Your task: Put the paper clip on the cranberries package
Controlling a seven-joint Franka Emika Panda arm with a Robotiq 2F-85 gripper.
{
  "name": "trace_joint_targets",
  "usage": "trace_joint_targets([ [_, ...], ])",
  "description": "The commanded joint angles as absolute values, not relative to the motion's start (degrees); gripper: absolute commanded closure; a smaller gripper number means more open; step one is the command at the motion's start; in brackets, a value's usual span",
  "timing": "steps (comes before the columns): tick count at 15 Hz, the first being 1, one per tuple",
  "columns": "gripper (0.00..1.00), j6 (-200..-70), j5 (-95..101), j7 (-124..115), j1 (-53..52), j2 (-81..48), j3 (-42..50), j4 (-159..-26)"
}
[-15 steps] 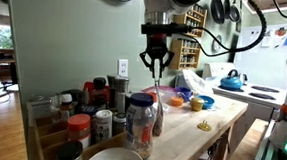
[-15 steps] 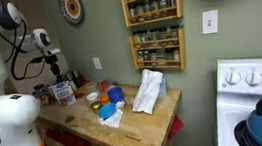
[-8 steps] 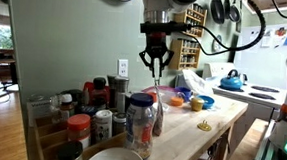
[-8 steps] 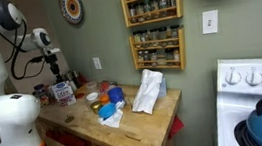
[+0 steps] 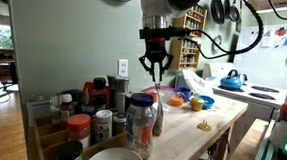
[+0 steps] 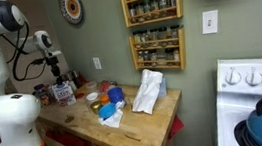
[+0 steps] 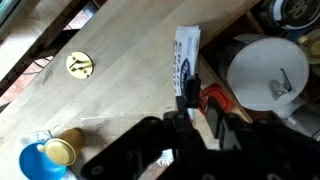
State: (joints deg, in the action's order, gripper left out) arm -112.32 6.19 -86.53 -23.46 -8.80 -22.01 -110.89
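My gripper hangs high over the back of the wooden counter, right above a white-and-blue pouch, the cranberries package, seen in both exterior views. In the other exterior view the gripper is just above the pouch's top. Its fingertips look drawn together. In the wrist view the dark fingers frame a red shape. I cannot tell whether that is a clip. No paper clip shows clearly.
Jars, among them a big clear jar, and a white bowl crowd one end of the counter. A white-and-blue bag, blue bowls and a small yellow item lie further along. A stove stands beyond.
The gripper has shifted only slightly over the pouch. Nothing else has moved.
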Motion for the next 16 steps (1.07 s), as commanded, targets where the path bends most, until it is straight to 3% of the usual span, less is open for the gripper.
trace_joint_targets([
  [1,0.94,-111.68,7.71,-87.68,-24.87,-9.84,-21.06,-109.93],
  [3,0.94,-111.55,8.13,-87.68,-25.01,-9.98,-20.97,-109.92],
  [4,0.81,-111.62,8.16,-87.65,-25.05,-10.02,-20.91,-109.93],
  [5,0.56,-111.66,8.10,-87.54,-25.07,-10.04,-20.85,-109.94],
  [12,0.05,-111.63,7.71,-87.06,-24.97,-9.58,-20.54,-110.04],
  [13,0.00,-111.67,7.67,-87.06,-24.92,-9.42,-20.48,-110.08],
  [16,0.00,-112.41,7.04,-86.18,-24.49,-8.05,-20.24,-110.43],
])
